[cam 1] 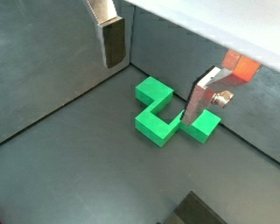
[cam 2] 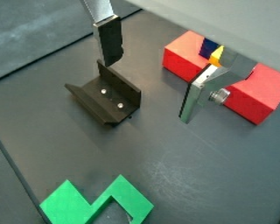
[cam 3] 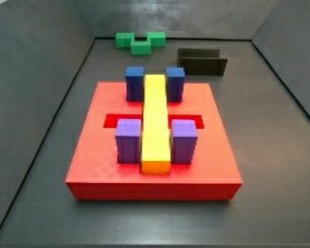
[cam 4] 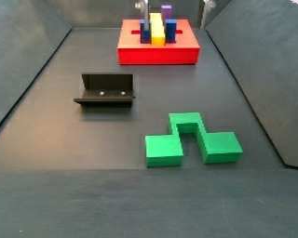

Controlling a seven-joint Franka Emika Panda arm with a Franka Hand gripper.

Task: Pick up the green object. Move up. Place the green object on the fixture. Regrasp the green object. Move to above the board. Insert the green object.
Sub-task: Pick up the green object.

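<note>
The gripper (cam 1: pixel 157 72) hangs with its fingers (cam 1: pixel 111 44) spread and empty, the green object (cam 1: pixel 166 111) lying untouched on the floor below them, ready for pickup.

One green object (cam 4: pixel 189 138) lies on the floor, one fixture (cam 4: pixel 107 90) stands apart from it, and one board (cam 3: pixel 154 145) carries the blocks. On the board: one long yellow bar (cam 3: pixel 155 121), two purple blocks (cam 3: pixel 131 141) and two blue blocks (cam 3: pixel 136 79), with the far pair in plain view on either side of the bar. One gripper (cam 2: pixel 149 77) with two fingers (cam 2: pixel 108 42); nothing sits between the jaws
</note>
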